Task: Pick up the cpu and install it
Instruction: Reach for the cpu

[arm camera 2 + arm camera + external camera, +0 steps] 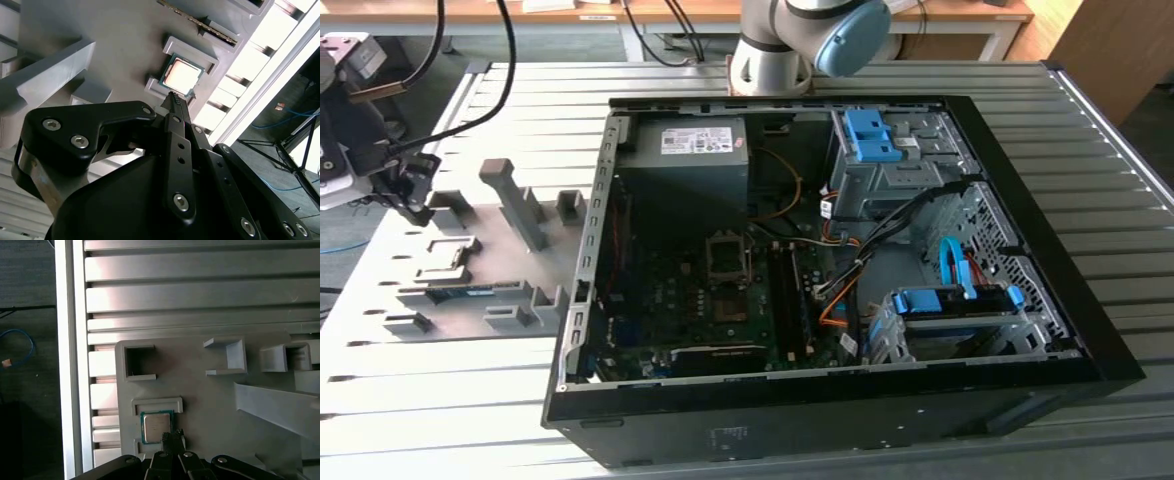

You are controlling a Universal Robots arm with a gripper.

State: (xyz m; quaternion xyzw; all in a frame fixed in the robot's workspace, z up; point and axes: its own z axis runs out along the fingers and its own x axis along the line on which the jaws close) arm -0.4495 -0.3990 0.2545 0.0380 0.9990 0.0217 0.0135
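Cpu [181, 76] lay flat in a shallow recess of the grey holder plate [520, 265], which sat on the worktop [1107, 180] at nine o'clock from the open computer case [854, 410] in the exterior view. Pincer [174, 98] hung just beside the chip's edge, its fingers drawn together and holding nothing.
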